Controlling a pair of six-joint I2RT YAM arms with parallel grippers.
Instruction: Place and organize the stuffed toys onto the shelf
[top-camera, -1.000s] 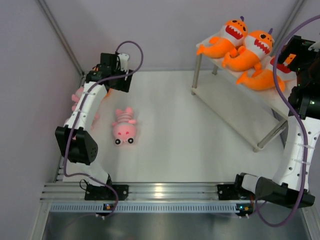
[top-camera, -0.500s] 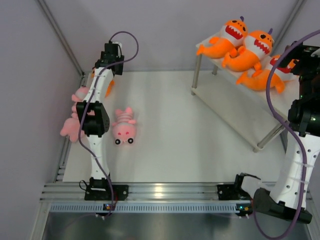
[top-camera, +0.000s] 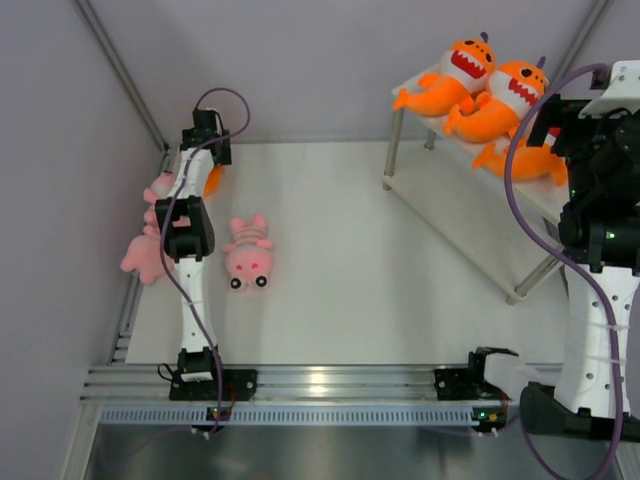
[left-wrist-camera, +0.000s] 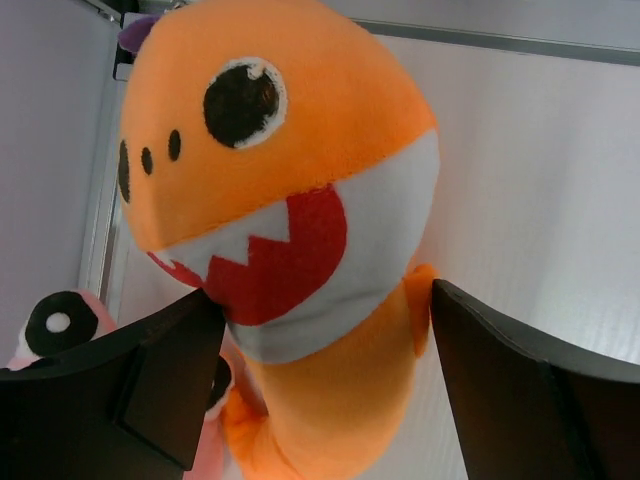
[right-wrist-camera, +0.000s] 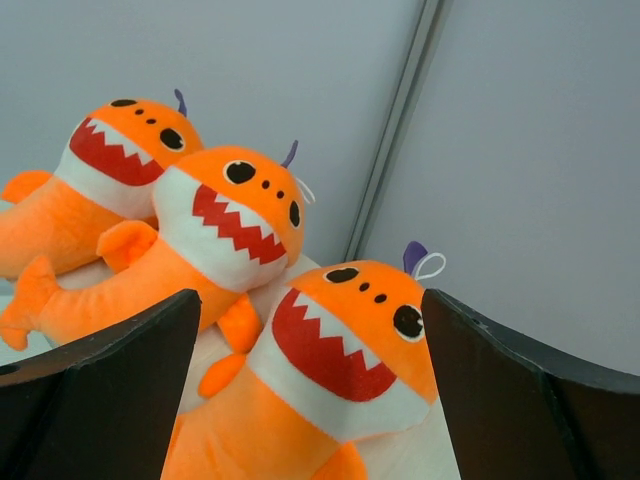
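1. Sharks (right-wrist-camera: 225, 215), three orange ones, lie side by side on the shelf (top-camera: 470, 220); right tool (right-wrist-camera: 310, 300) is spread wide, facing them.
2. Left tool (left-wrist-camera: 320, 310) gapes wide around a fourth shark (left-wrist-camera: 280, 150) (possibly touching), far-left on the surface (top-camera: 350, 270).

White arms (top-camera: 192, 300) with black joints and purple cables (top-camera: 507, 165).

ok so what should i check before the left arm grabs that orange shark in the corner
1. left jaws open: ok
2. head of the orange shark between them: ok
3. jaws low enough to close on it: cannot tell
4. pink toy beside it clear of the jaws: cannot tell, partly hidden behind one
5. shelf has room: ok, lower board bare
6. right jaws open and empty: ok
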